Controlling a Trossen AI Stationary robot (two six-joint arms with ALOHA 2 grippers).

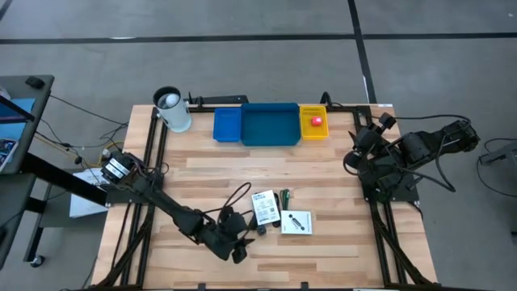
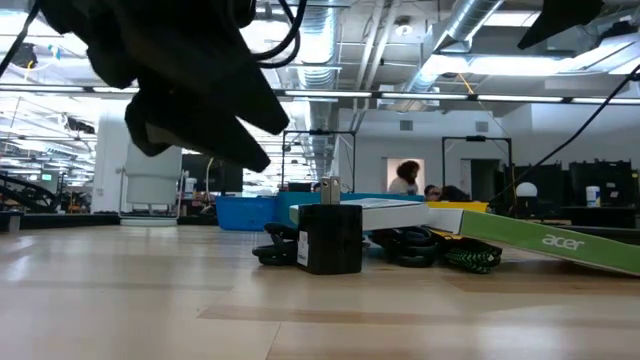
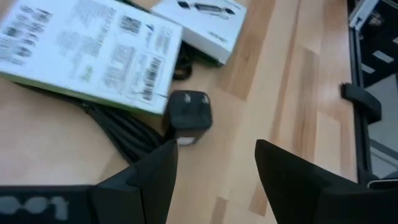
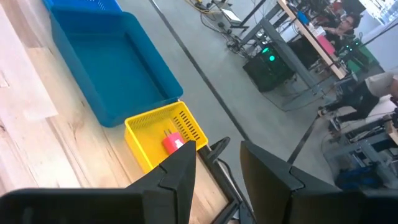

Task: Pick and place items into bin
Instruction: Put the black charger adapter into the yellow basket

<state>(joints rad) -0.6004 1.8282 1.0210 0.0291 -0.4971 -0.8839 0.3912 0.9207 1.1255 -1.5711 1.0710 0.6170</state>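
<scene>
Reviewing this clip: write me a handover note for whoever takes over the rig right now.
Left gripper: open, empty, near the table's front edge, just short of the small black piece.
Right gripper: open, empty, parked at the right side, looking toward the trays.
Done: red block lies in the yellow tray.
Empty: wide blue tray and small blue tray.
Left: two white printed packets, the black piece, and black and green cables tucked under them, all clustered front-centre.
Likely next: left gripper takes the black piece.
</scene>
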